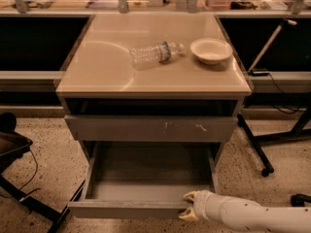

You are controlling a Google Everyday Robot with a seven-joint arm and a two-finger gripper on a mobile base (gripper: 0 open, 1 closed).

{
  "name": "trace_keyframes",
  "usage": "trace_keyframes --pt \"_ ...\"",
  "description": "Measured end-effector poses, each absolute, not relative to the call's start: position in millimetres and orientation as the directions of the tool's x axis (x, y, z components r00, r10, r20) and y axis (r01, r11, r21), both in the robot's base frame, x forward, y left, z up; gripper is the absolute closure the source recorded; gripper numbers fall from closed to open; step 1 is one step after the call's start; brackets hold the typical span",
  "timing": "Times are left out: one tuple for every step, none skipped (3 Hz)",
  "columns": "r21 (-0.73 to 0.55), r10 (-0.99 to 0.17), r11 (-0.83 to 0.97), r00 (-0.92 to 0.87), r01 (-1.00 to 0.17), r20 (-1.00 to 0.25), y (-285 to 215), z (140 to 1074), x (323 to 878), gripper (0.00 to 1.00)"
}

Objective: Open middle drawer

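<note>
The middle drawer [126, 209] is a wide, shallow grey drawer, pulled well out toward me with its grey box interior [146, 171] showing. My gripper [189, 206] is at the right end of its plain front. One pale finger [190, 196] is inside the front and the other [186, 215] is outside, closed on the panel. My white arm [252, 216] comes in from the lower right. Above it is the taller grey front with white scratch marks [150, 128], which is closed.
A plastic bottle [156, 53] lies on its side and a white bowl [211, 50] stands on the beige cabinet top [97, 67]. A black stand's legs [255, 149] are on the floor at right, and dark equipment [14, 149] at left. Speckled floor surrounds the cabinet.
</note>
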State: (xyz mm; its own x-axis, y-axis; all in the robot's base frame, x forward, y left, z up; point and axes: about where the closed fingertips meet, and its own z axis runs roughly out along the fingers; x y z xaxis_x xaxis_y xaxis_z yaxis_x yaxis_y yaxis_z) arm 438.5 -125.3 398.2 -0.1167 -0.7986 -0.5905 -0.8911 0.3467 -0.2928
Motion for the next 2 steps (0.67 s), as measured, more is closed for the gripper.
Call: trace_keyframes --pt "-0.293 -0.799 0.347 -0.117 -0.891 -0.591 -125.6 404.2 437.3 1.0" --pt "-0.286 -0.789 0.355 -0.122 -0.89 -0.602 -126.0 399.3 410.6 1.0"
